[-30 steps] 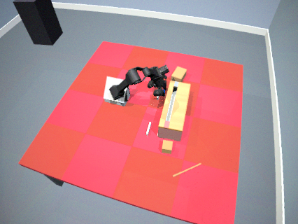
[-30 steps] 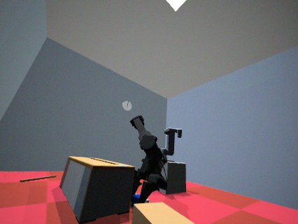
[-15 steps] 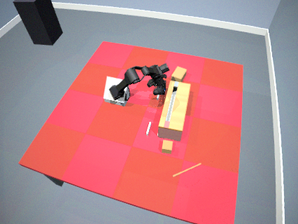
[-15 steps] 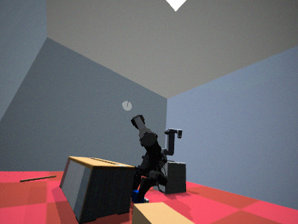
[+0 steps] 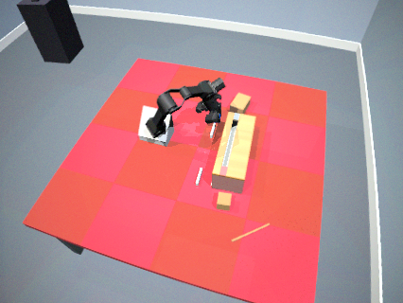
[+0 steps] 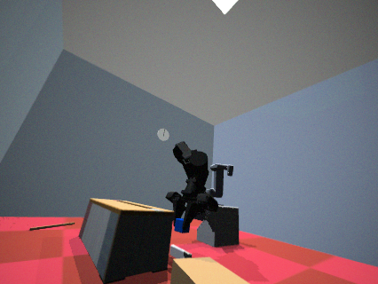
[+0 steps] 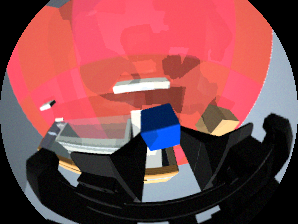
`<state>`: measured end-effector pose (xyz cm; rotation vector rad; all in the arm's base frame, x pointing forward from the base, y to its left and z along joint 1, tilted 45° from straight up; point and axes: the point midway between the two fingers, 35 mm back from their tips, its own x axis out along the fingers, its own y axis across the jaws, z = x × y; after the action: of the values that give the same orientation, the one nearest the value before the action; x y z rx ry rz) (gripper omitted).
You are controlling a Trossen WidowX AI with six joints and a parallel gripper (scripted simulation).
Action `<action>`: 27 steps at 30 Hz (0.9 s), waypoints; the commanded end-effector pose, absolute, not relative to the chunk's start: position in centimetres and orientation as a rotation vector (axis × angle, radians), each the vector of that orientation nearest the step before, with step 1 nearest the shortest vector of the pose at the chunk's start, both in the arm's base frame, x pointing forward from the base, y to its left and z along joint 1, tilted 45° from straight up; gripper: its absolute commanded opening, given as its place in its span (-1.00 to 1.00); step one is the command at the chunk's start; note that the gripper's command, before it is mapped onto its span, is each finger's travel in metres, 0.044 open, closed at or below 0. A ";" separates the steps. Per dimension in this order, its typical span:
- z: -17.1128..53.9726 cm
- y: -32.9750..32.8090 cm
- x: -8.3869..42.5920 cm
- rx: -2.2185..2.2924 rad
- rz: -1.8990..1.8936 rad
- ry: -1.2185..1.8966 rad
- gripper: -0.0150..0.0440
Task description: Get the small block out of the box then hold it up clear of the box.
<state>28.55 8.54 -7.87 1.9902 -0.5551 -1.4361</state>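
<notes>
- The pincer (image 7: 160,137) was clamped on the small blue block (image 7: 160,127), beside the box (image 6: 126,237).
- It looked light and rigid; its flat opposite faces suited the grip.

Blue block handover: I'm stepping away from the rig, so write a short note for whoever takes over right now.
Gripper: shut on the blue block.
Blue block: out of the box, held just above the table near the box's end by the arm's base.
Done: block out of the box and gripped; the box stands upright.
Left: raise the block well clear of the box and hold it still. The lift looks barely begun, so go gently.
</notes>
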 end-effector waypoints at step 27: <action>-1.0 14.5 24.6 1.823 -1.439 -0.060 -0.49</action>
<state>24.74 14.44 -1.00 1.8282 -0.0690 -1.4351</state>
